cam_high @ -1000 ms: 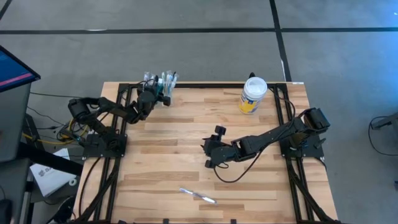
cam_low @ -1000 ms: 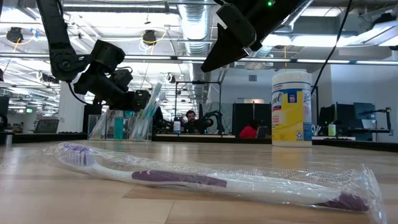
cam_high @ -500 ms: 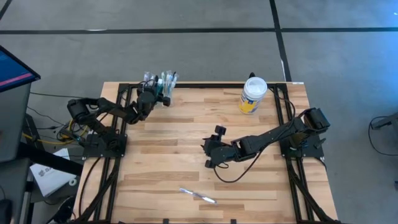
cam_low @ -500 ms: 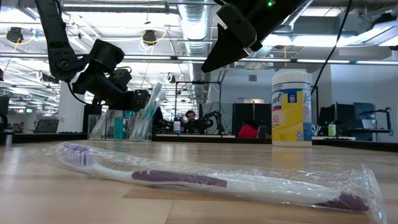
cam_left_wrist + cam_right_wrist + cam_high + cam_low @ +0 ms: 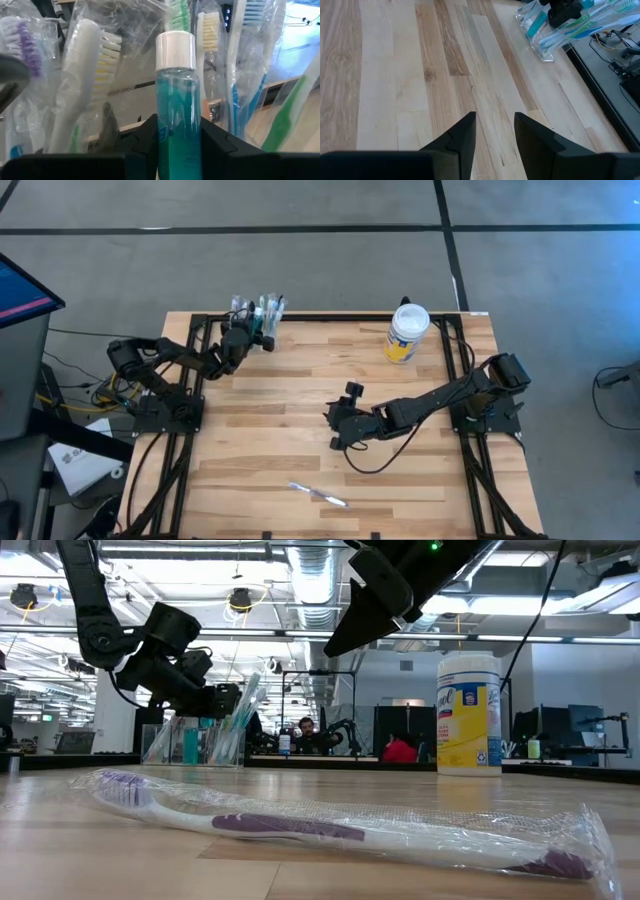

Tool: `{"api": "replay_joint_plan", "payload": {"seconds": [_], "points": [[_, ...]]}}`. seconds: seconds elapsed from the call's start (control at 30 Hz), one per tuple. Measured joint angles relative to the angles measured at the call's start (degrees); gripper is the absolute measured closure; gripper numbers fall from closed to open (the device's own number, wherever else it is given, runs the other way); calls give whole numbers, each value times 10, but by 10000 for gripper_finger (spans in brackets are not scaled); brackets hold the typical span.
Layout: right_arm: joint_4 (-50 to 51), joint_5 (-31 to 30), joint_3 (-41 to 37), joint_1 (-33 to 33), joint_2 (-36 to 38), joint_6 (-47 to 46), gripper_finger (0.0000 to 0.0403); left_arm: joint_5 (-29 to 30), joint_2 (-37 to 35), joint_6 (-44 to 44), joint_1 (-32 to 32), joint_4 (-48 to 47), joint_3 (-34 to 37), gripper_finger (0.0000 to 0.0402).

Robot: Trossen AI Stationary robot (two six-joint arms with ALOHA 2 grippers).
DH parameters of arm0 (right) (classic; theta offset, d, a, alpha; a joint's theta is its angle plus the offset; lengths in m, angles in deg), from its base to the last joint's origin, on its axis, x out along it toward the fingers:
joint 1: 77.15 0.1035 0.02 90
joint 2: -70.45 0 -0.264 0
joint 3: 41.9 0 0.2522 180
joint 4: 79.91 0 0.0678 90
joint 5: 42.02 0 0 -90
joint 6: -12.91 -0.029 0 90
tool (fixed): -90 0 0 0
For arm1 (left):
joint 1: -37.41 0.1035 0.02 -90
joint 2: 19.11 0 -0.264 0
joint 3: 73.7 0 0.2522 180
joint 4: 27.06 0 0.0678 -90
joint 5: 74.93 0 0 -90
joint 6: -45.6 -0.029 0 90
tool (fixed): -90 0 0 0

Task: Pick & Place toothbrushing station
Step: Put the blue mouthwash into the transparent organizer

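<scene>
Your left gripper [image 5: 177, 145] clamps the teal bottle [image 5: 176, 100] amid wrapped toothbrushes [image 5: 95, 75] at the table's [image 5: 300, 430] far-left edge. Your right gripper [image 5: 494, 132] hovers mid-table, fingers apart, empty.

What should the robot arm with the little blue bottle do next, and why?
Probably lift it straight up, slowly. The left gripper has its fingers on both sides of the small teal bottle, which stands among wrapped toothbrushes in the clear cup. The right gripper waits open over bare table.

Grey concrete floor [image 5: 300, 260]; exposed ceiling ducts [image 5: 300, 560]; office desks behind.
</scene>
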Motion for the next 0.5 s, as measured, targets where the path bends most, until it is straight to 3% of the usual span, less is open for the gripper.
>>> {"api": "replay_joint_plan", "payload": {"seconds": [0.5], "points": [[0,0,0,0,0,0,278,-2,1,-6,-1,0,1,308]]}}
